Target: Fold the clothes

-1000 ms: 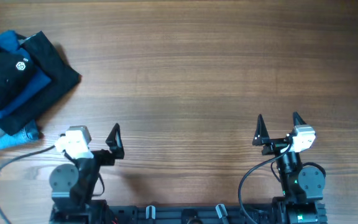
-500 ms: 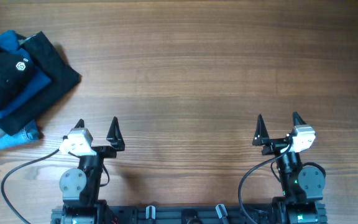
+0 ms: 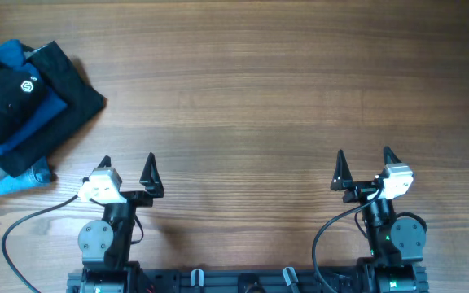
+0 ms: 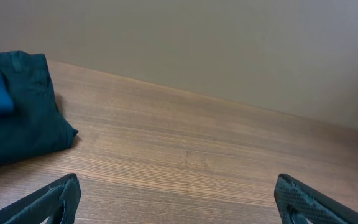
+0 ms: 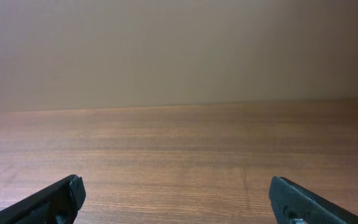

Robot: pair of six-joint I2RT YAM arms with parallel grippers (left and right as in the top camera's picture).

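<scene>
Clothes [image 3: 13, 91], black with a white logo, are being kept atop a pile at the far-left edge of the counter [image 3: 259, 98], over a blue garment [image 3: 35, 115] and a plain black cloth [image 3: 76, 94]. Wide wood is being left open between the pile and both arms. The left hand [image 3: 127, 159] is being held spread and gripping nothing, squared forward since a second ago. The right hand [image 3: 364, 152] is being held spread too, unmoved.

Tabletop [image 3: 283, 98] open centre and right; garment stack [image 3: 23, 94] occupies far-left corner.
</scene>
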